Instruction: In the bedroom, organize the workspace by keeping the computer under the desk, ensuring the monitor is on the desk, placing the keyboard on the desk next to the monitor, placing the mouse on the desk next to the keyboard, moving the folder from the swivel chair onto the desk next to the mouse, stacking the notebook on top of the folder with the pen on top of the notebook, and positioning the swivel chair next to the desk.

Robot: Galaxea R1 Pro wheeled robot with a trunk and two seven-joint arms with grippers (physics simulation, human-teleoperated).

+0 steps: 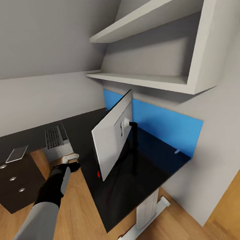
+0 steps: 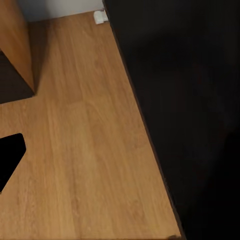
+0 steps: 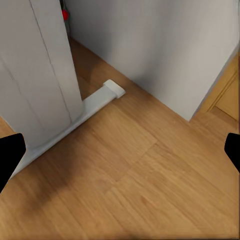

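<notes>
The desk has a black L-shaped top, a blue back panel and a white pedestal leg. On it stands the monitor, a thin panel that looks pale grey from here, with a red dot at its lower corner and a black stand behind it. The keyboard lies on the desk's far left wing. My left gripper hangs over the floor just left of the desk edge. Its one visible finger sits wide out, and it holds nothing. My right gripper is open and empty above the floor beside the pedestal leg.
Black drawers with silver knobs sit under the left wing, with a flat pale tablet-like item on top. White shelves hang above the desk. The pedestal's white foot runs across the wooden floor. A grey wall is close behind.
</notes>
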